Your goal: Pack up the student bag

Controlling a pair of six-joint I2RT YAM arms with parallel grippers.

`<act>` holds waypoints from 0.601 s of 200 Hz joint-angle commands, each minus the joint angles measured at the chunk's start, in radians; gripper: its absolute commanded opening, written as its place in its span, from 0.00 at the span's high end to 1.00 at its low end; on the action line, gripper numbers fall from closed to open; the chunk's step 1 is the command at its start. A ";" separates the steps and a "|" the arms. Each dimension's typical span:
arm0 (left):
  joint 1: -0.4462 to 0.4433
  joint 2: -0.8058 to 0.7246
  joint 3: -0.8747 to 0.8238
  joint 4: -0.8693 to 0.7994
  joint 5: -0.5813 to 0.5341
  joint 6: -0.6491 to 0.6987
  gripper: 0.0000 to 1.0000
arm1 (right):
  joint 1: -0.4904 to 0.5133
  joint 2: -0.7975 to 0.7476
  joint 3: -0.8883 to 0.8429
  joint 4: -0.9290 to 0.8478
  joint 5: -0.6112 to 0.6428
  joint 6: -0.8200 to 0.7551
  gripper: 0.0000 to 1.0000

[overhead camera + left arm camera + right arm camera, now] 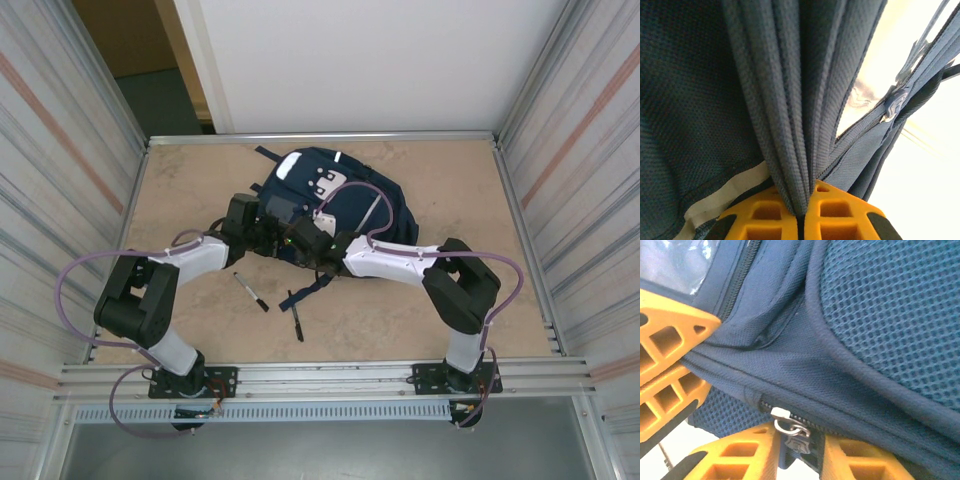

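Note:
The navy student bag (330,200) lies flat on the table's far middle, its white patches facing up. At the bag's near-left edge my left gripper (268,232) is shut on a bunched fold of its fabric (790,125), pinched tight between the orange fingertips (802,192). My right gripper (305,238) sits just beside it at the bag's near edge. Its jaws (799,432) stand narrow around the zipper pull (799,440), which hangs from the silver slider (781,413) and fills the gap. The left gripper's orange fingers (665,355) also appear there, clamped on the bag (880,315).
A dark pen and a light one with a black cap lie on the tan table (430,310) in front of the bag, between the two arms. Corrugated metal walls close in both sides, and a metal rail runs along the near edge.

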 commanded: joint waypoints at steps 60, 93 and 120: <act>0.000 -0.025 -0.042 0.029 0.070 -0.003 1.00 | -0.015 -0.111 -0.074 -0.046 0.064 0.038 0.87; 0.000 -0.024 -0.038 0.032 0.074 0.007 1.00 | -0.016 -0.153 -0.100 -0.028 0.034 -0.018 0.86; 0.002 -0.013 -0.028 0.019 0.074 0.018 1.00 | -0.014 -0.149 -0.110 -0.052 0.042 -0.017 0.85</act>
